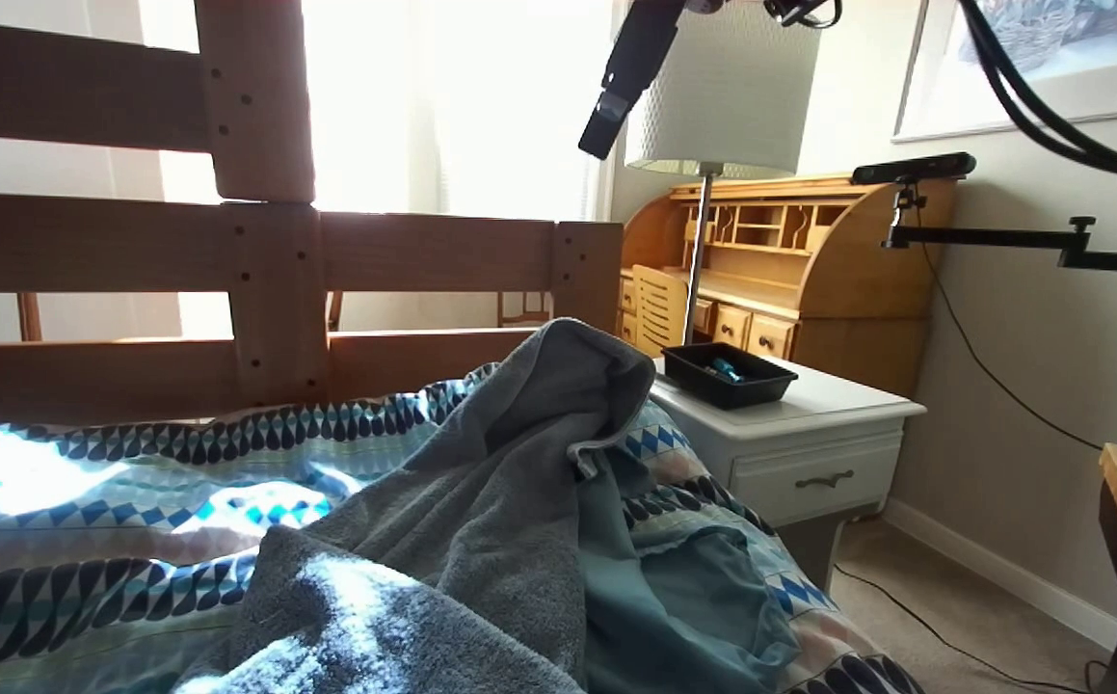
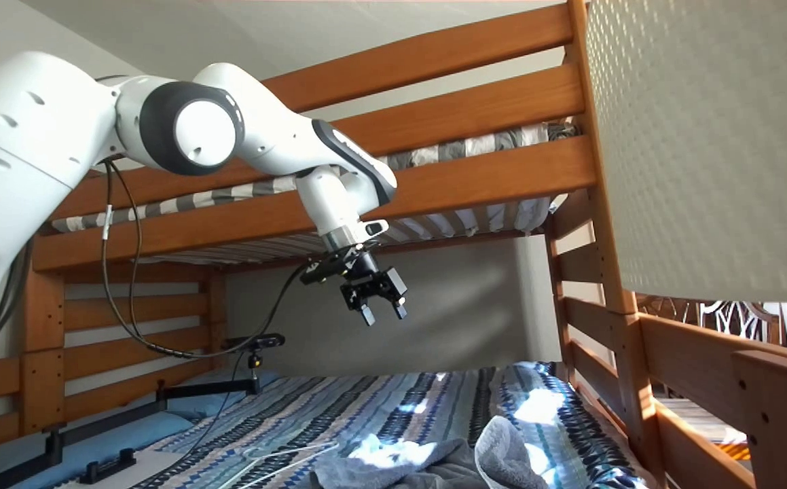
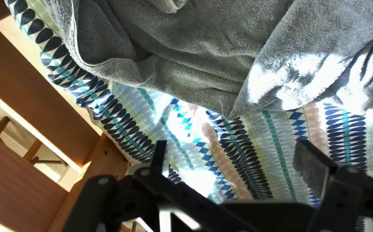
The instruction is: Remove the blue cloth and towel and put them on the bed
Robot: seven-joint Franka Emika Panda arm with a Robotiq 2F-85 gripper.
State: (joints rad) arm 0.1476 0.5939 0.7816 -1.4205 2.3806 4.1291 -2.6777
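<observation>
Hand (image 2: 384,314): fingers parted, nothing between them; high over the bed (image 1: 279,308).
Bedding: patterned cover, spread across the bed, partly beneath the towel (image 1: 471,520).
Towel: grey, plush, heaped on the near side in both exterior views.
Blue cloth (image 1: 683,598): plain teal, against the towel's right side in an exterior view.
Likely faults: cover dragged along, if the pinch goes too deep; towel slipping, if too little is caught; lamp (image 1: 731,106) knocked, if the lift swings right.
</observation>
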